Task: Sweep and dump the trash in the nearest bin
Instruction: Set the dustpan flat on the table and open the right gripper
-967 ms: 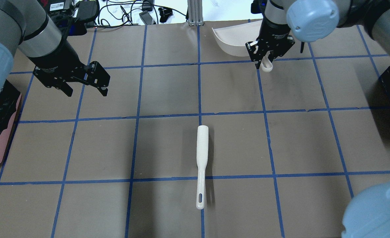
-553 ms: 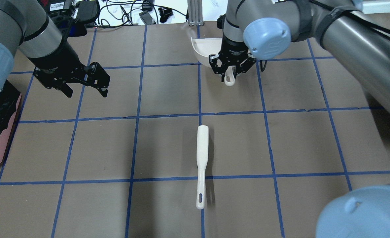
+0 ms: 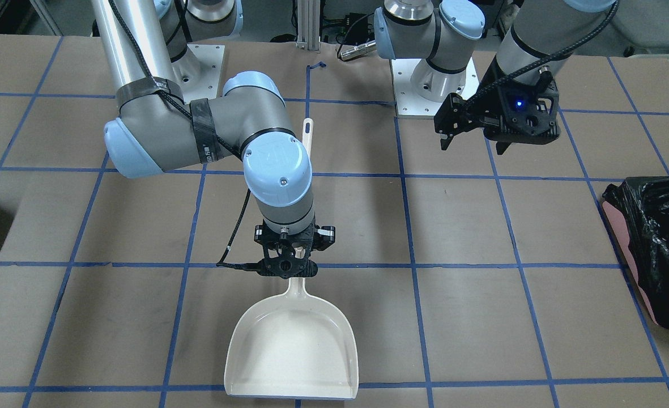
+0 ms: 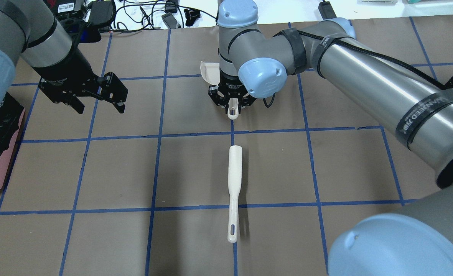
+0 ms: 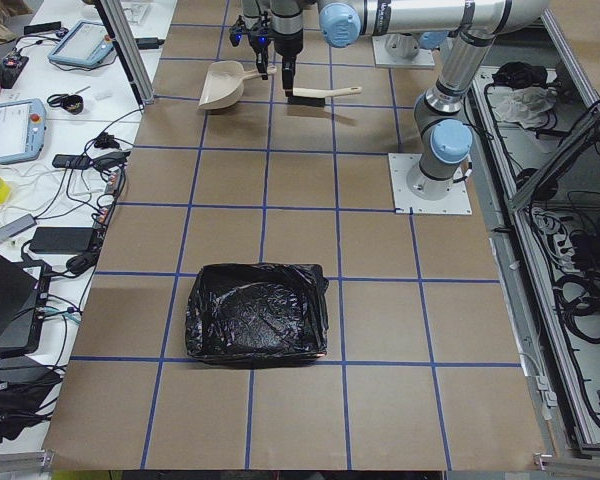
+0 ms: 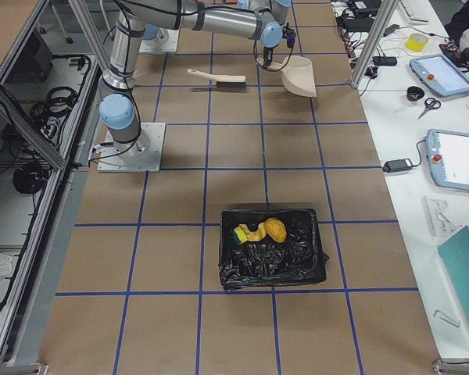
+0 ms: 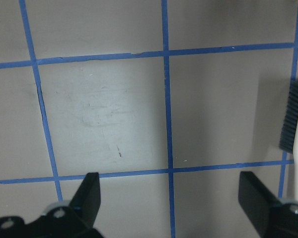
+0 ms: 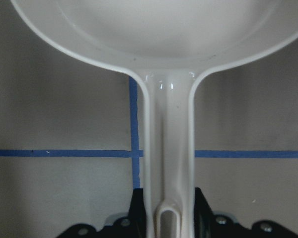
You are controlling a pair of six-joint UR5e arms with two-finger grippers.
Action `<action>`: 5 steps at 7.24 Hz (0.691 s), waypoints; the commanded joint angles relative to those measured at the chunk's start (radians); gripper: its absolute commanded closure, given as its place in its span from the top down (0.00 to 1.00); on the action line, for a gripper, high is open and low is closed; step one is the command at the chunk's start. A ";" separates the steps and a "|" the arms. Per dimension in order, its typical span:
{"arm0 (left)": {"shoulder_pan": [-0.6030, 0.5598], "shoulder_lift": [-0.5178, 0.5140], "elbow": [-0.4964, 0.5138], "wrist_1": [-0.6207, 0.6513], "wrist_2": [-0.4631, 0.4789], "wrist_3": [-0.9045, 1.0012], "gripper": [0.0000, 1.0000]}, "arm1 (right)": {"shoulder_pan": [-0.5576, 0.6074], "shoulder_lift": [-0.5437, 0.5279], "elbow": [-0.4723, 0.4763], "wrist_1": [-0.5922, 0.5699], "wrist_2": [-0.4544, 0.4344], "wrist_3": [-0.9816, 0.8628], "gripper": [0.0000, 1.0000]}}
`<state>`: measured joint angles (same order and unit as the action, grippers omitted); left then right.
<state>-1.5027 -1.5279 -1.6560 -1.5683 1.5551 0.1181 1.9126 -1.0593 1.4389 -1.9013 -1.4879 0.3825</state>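
Fingers (image 7: pixel 89 192) spread and empty, the left pincer (image 4: pixel 99 107) hovers above the brown paper-covered counter (image 4: pixel 134 172) — nothing there to sweep. The cream long-handled brush (image 4: pixel 234 180) lies flat mid-counter. The right pincer (image 4: pixel 232 107) is clamped on the empty cream plastic dustpan (image 3: pixel 292 345), probably parking it — the brown potato-like lump (image 6: pixel 275 229), yellow sponge wedge (image 6: pixel 241 233) and pale crescent slice (image 6: pixel 255 233) sit in the black-bagged bin (image 6: pixel 297 262).

Brown gridded table (image 4: pixel 96 172): white brush (image 4: pixel 234 180) mid-table, black-bagged bin (image 5: pixel 258 312) at each end.
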 commanded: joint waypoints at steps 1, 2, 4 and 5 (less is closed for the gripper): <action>0.001 -0.001 -0.001 0.001 -0.001 0.000 1.00 | 0.014 0.007 0.023 -0.024 -0.003 -0.007 0.00; 0.001 -0.001 -0.001 0.001 -0.001 0.000 1.00 | 0.014 0.010 0.028 -0.024 -0.011 -0.037 0.00; 0.001 -0.001 -0.001 0.001 -0.001 0.000 1.00 | 0.013 0.005 0.032 -0.021 -0.017 -0.067 0.00; 0.001 -0.001 -0.001 -0.001 -0.001 0.000 1.00 | 0.013 0.001 0.038 -0.004 -0.018 -0.062 0.00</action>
<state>-1.5018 -1.5293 -1.6567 -1.5681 1.5544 0.1181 1.9257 -1.0528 1.4713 -1.9189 -1.5031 0.3221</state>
